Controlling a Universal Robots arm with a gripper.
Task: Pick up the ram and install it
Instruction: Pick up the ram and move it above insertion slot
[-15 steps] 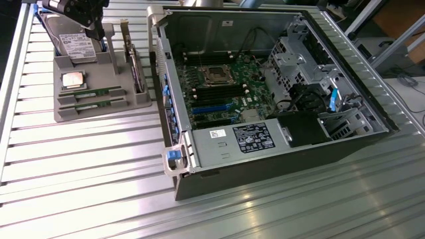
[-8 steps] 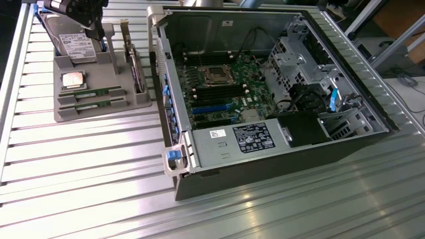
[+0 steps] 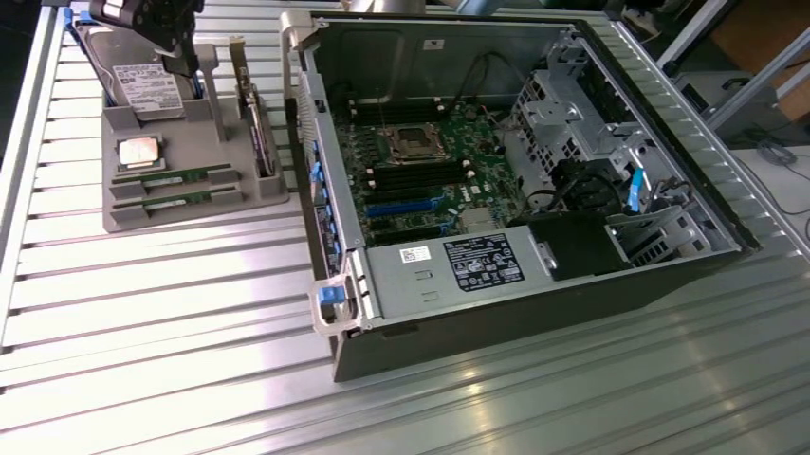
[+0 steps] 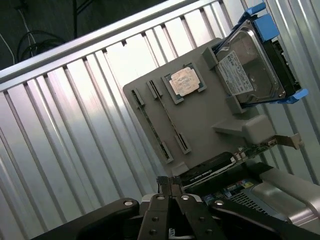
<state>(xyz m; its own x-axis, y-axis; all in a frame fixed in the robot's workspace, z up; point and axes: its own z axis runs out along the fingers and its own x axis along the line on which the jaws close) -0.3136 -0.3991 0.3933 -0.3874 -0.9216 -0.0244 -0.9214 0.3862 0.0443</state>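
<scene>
computer case [image 3: 506, 336], grey tray [image 3: 190, 142] — processor [image 3: 139, 152], drive [image 3: 150, 81]

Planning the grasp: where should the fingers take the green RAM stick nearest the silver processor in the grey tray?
Take the long thin green RAM stick at mid-length, coming straight down from above. It stands on its long edge in the grey plastic tray, both ends seated in end brackets, so only the middle of the top edge looks free. Pinch across its two flat faces.

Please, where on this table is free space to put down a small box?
Bare table lies on the exterior view's lower left, below the gray holder and left of the computer case. The gap between holder and case is tight.
</scene>
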